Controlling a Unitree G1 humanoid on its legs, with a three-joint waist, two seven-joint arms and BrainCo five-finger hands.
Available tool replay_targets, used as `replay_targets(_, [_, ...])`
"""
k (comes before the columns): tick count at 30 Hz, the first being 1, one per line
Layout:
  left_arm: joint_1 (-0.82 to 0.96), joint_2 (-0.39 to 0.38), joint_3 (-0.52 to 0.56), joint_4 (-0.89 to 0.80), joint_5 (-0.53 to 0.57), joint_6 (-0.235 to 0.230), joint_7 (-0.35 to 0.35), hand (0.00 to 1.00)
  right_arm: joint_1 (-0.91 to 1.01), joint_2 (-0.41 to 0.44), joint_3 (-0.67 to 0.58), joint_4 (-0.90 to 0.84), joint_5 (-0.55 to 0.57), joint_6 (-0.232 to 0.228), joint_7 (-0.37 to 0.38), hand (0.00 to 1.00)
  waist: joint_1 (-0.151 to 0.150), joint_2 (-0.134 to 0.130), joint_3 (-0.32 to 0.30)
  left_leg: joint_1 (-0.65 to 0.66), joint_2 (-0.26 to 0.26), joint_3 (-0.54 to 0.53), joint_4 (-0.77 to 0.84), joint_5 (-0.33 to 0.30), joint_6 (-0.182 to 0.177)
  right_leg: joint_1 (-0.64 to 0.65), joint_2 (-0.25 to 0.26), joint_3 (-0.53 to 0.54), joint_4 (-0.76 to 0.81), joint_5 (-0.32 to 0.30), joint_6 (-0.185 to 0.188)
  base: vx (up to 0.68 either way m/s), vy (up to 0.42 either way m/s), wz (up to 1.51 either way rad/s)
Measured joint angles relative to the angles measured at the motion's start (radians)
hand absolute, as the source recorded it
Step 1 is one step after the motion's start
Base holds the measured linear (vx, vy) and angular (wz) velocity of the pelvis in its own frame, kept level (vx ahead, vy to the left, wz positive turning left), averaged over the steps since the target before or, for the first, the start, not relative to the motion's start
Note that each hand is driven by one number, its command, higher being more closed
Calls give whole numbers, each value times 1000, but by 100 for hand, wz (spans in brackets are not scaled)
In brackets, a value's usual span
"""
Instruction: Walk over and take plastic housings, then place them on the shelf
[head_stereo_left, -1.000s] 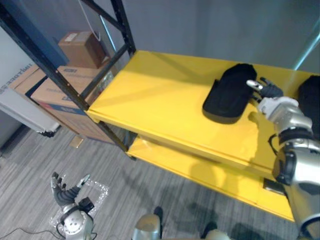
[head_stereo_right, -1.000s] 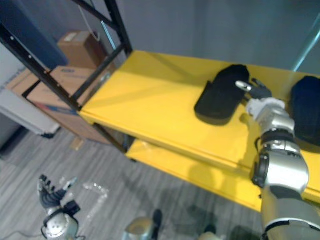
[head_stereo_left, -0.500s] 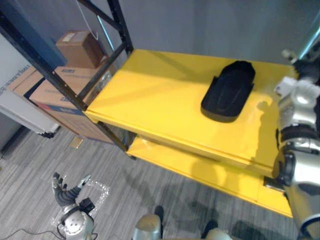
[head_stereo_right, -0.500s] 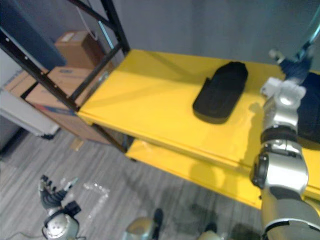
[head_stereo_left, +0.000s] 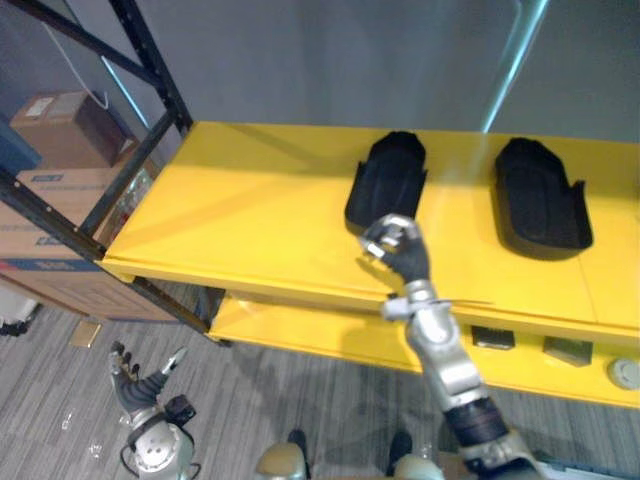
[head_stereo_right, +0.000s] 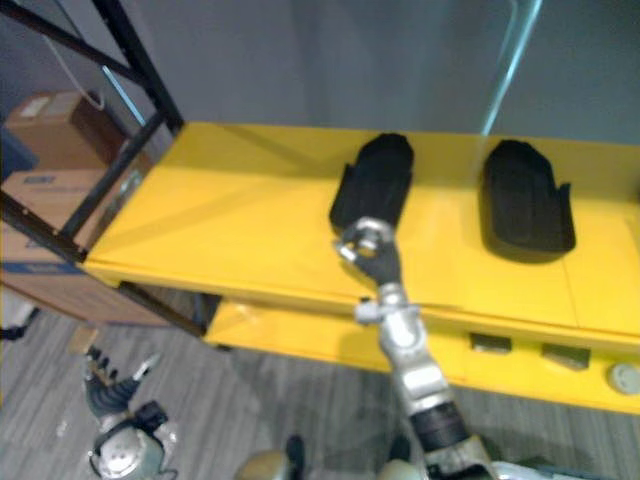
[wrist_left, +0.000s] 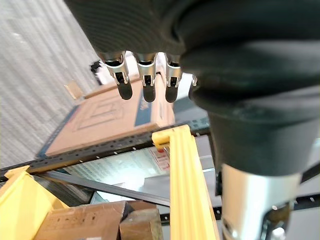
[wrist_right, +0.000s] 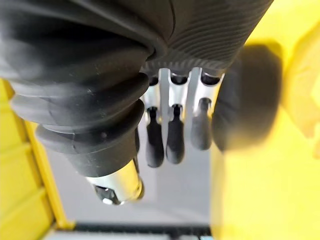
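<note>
Two black plastic housings lie on the top yellow shelf (head_stereo_left: 250, 210), one near the middle (head_stereo_left: 387, 180) and one further right (head_stereo_left: 540, 205). My right hand (head_stereo_left: 395, 245) hovers in front of the middle housing, above the shelf's front edge. Its fingers (wrist_right: 175, 135) are curled and nothing is in them. It does not touch either housing. My left hand (head_stereo_left: 140, 385) hangs low at the lower left above the floor, its fingers (wrist_left: 145, 85) straight and empty.
Black rack posts (head_stereo_left: 150, 60) rise at the shelf's left end, with cardboard boxes (head_stereo_left: 55, 120) behind and beside them. A lower yellow shelf (head_stereo_left: 300, 330) holds small parts (head_stereo_left: 567, 350) at its right. Grey carpet lies in front.
The camera has swung right, bringing the second housing fully into view. My right hand has left the middle housing, drawn back to the shelf's front edge and curled its fingers. The left hand is unchanged.
</note>
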Motion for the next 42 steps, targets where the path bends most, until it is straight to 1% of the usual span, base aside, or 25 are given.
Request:
replay_targets(1, [1, -2, -3, -1, 1, 0, 1, 0, 6, 0, 20, 0, -8, -4, -1, 100, -4, 0, 0, -3, 0, 0, 6, -4, 0, 0, 0, 0, -1, 0, 0, 41, 24, 3])
replay_targets(2, [7, -2, -9, -1, 3, 2, 6, 0, 25, 6, 69, 0, -39, -10, -3, 100, -16, -1, -8, -15, 0, -1, 9, -6, 0, -7, 0, -1, -4, 5, 2, 53, 20, 6])
replay_targets(3, [10, -2, -9, -3, 3, 4, 7, 0, 32, 8, 92, 0, -53, -11, -7, 100, -20, -1, -9, -14, -1, 0, 9, -6, 0, -9, 0, 0, -5, 5, 3, 81, 22, 4])
replay_targets(5, [10, -2, -21, -20, 3, 21, 18, 0, 65, 18, 164, 3, -100, -14, -33, 100, -22, 0, -10, -17, -2, 0, 17, -9, -3, -13, 0, 1, -7, 6, 3, 76, 14, -3])
replay_targets(7, [9, -2, -46, -32, 3, 26, 29, 0, 78, 18, 201, 5, -134, -14, -53, 100, -22, 0, -10, -20, -1, 0, 24, -13, -3, -13, -1, 2, -8, 6, 3, 41, 12, -2])
replay_targets(10, [8, -3, -79, -37, 4, 34, 40, 0, 85, 26, 230, 13, -156, -14, -87, 100, -26, 0, -10, -20, -4, -1, 25, -16, -3, -13, -3, 2, -8, 6, 3, 0, 0, 0])
replay_targets(14, [13, -8, -88, -37, 4, 39, 44, 0, 85, 26, 235, 44, -156, -14, -123, 100, -30, 4, -13, -17, -5, -2, 26, -17, -1, -7, -4, 0, -8, 5, 3, -17, 2, 1])
replay_targets(15, [18, -8, -89, -37, 4, 40, 46, 0, 86, 26, 236, 61, -156, -10, -134, 100, -31, 8, -21, -16, -5, -2, 26, -18, 0, -5, -4, -1, -9, 5, 4, 0, 0, 0])
replay_targets(17, [27, -9, -90, -37, 4, 40, 47, 0, 86, 26, 236, 86, -156, -9, -152, 100, -32, 15, -38, -17, -5, -4, 26, -18, 0, -5, -4, -2, -11, 5, 4, 0, 0, 0])
replay_targets(19, [31, -12, -91, -37, 4, 41, 47, 0, 85, 26, 227, 111, -158, -9, -181, 100, -31, 29, -64, -29, -5, -8, 26, -19, -1, -3, -4, -11, -15, 5, 4, -20, -1, 10])
replay_targets(20, [32, -18, -91, -37, 4, 41, 47, 0, 80, 26, 220, 129, -159, -9, -196, 100, -31, 33, -75, -31, -5, -13, 26, -19, 0, 0, -5, -24, -18, 6, 5, -16, -4, 15])
replay_targets(22, [30, -28, -91, -38, 5, 40, 46, 0, 71, 26, 196, 145, -177, -10, -212, 100, -31, 35, -76, -31, -5, -26, 31, -19, -1, 13, -4, -33, -21, 6, 5, 0, -1, 16])
replay_targets(26, [35, -39, -98, -37, 5, 40, 41, 0, 15, 29, 152, 159, -197, -24, -242, 100, -24, 32, -78, -32, -5, -28, 37, -19, -1, 16, -4, -35, -22, 7, 6, -3, 1, 3])
replay_targets(28, [38, -38, -98, -37, 4, 39, 39, 0, -8, 30, 125, 159, -197, -43, -252, 100, -18, 29, -80, -32, -5, -30, 37, -19, -1, 17, -4, -36, -22, 7, 6, 0, 0, 0])
replay_targets(34, [42, -38, -97, -37, 5, 37, 32, 0, -14, 36, 115, 159, -198, -49, -258, 100, -17, 12, -89, -33, -7, -32, 37, -19, -1, 18, -5, -39, -23, 7, 6, 0, 0, 0])
replay_targets(36, [41, -38, -97, -37, 5, 37, 26, 0, -16, 38, 105, 160, -204, -49, -258, 100, -17, 11, -89, -32, -9, -33, 37, -18, 0, 19, -7, -39, -23, 7, 6, 0, 0, 0])
replay_targets(40, [38, -38, -101, -29, 5, 37, 24, 0, -27, 37, 69, 171, -220, -30, -257, 100, -17, 11, -90, -32, -10, -37, 40, -18, 0, 23, -7, -39, -24, 8, 7, -4, 1, 2])
replay_targets(42, [37, -38, -115, -20, 5, 37, 15, 0, -44, 36, 31, 217, -239, -4, -258, 100, -19, 11, -89, -31, -10, -54, 41, -18, 0, 34, -7, -49, -26, 8, 7, -16, -1, 11])
